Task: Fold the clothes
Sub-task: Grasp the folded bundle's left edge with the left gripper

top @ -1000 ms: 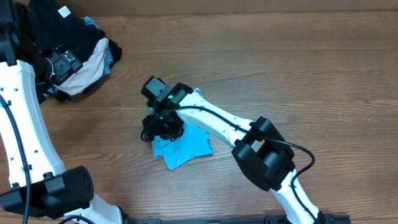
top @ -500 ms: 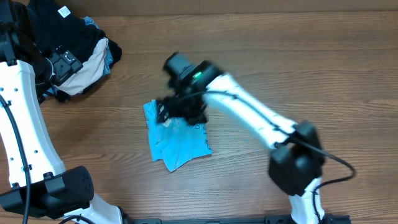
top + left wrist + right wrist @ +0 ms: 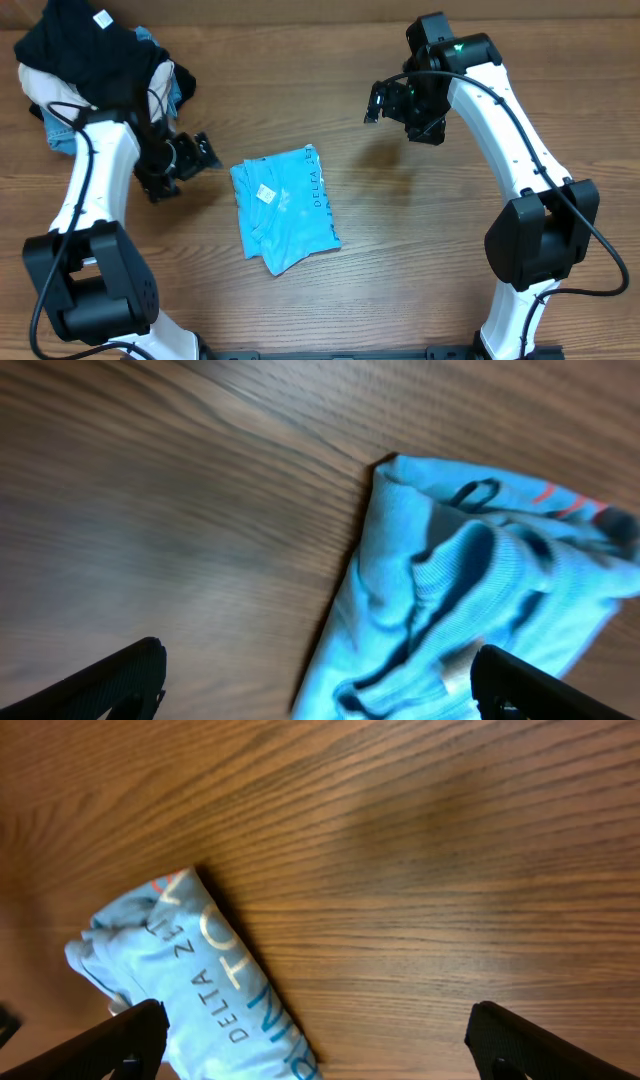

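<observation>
One blue shirt [image 3: 283,208] on one table [image 3: 330,60]. Two arms, left arm [image 3: 90,190] and right arm [image 3: 500,125], one on each side of the shirt. One clothes pile [image 3: 85,55] up and left of the shirt, with one white tag [image 3: 103,18].

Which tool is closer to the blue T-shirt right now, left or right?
Left. The left tool is open just beside the T-shirt, not touching it; the right tool is open and farther off, past the shirt's opposite upper corner.
</observation>
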You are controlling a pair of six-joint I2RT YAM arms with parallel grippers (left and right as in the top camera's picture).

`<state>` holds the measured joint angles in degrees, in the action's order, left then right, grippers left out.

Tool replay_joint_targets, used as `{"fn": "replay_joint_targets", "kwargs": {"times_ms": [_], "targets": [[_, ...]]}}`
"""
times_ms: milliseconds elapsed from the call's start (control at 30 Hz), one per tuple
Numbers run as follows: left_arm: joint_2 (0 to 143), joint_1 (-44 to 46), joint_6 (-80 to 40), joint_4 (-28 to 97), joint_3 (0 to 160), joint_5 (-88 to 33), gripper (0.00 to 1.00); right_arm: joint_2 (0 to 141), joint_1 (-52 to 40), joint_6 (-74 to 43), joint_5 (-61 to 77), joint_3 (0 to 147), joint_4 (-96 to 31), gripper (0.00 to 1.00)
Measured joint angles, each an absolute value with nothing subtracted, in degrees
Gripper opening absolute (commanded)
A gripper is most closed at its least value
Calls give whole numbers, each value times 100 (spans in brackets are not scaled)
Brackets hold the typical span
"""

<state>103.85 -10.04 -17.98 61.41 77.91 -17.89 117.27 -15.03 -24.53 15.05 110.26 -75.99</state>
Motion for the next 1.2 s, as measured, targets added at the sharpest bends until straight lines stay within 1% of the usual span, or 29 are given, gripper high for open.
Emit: {"fn": "replay_joint_targets", "kwargs": {"times_ms": [200,367,567,800,1067,1200], "targets": [[10394,-897,-1411,4794,6639,-2740,100,11727,-1503,-2268,1461,11026,-7596,100],[10394,-821,-1129,4160,6134,-3286,100,11727,-1505,-2241,1387,11026,-7592,100],[10394,-696,-701,3929,5835,-3717,100,11727,-1505,-2244,1345,11026,-7564,100],[10302,-523,-593,3306,5433,-4147,100,11727,-1505,-2246,1321,10790,-7435,100],[10300,-305,-558,3146,5402,-4174,100,11727,-1505,-2239,1321,10637,-7389,100],[10289,-233,-753,3107,5402,-4032,100,11727,-1505,-2246,1319,10637,-7373,100]]}}
